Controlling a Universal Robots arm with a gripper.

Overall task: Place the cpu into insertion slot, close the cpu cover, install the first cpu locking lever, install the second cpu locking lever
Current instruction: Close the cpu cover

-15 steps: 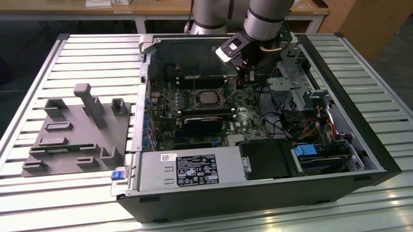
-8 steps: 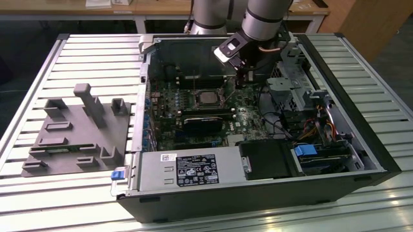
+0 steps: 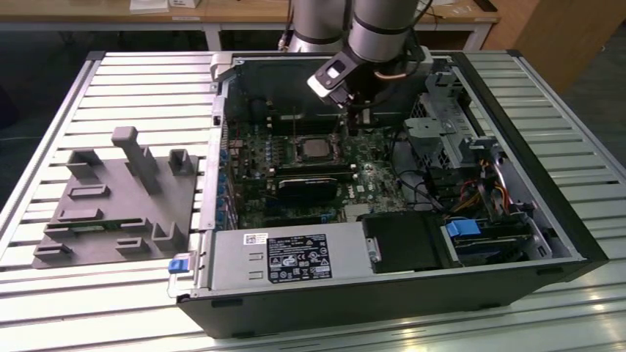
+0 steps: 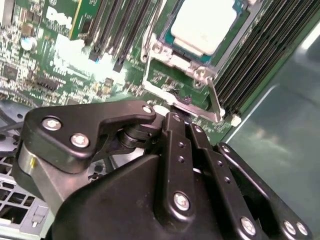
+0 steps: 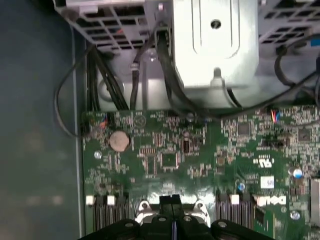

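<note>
Slatted metal table [image 3: 108,81] carries an open computer case [image 3: 391,301] lying on its side, with a grey moulded fixture [image 3: 117,198] at 9 o'clock of it in the exterior view. On the green motherboard [image 3: 254,158] the cpu [image 4: 202,22] already sits in the insertion slot [image 3: 295,150]. Its pale top lies uncovered beside the cpu cover [image 4: 172,59], which stands open. A thin silver locking lever [image 4: 215,100] runs along one side of the socket — whether it is hooked down I cannot tell.

The gripper [image 4: 172,116] hangs low over the board at about 1 o'clock of the socket in the exterior view. Its black fingers [image 4: 172,150] are drawn together with no gap to be seen; nothing is pinched between them.

By its looks the chip is light, stiff and delicate on its underside, so it is best handled by its edges. The lever looks like springy wire — stiff, slippery, likely to snap back — and should be taken at its bent free end, not mid-shaft.
</note>
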